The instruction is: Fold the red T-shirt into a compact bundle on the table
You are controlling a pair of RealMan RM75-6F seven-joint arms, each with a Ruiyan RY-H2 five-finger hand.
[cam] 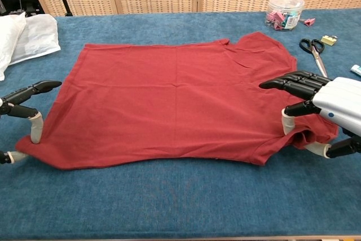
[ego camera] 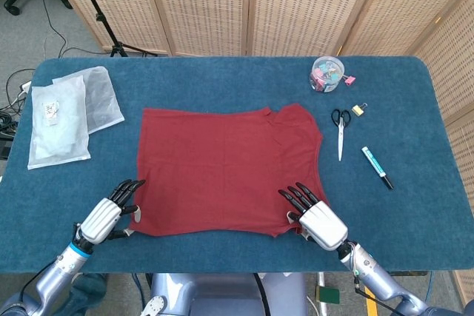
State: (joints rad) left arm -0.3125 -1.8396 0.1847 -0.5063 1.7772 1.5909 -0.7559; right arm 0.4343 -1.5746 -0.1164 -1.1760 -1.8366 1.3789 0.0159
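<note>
Red T-shirt (ego camera: 228, 169) lay flat mid-frame on table (ego camera: 222, 83); left hand (ego camera: 107, 214) & right hand (ego camera: 315, 216) at its lower corners, pinching the fabric

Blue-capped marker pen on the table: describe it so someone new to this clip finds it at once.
Start at the red T-shirt spread across the middle of the blue felt table, then look past its sleeve side to the black-handled scissors. Just beyond them, nearer the table's edge, lies the white marker pen. It is the only slim white stick, with a blue cap and dark tip.
</note>
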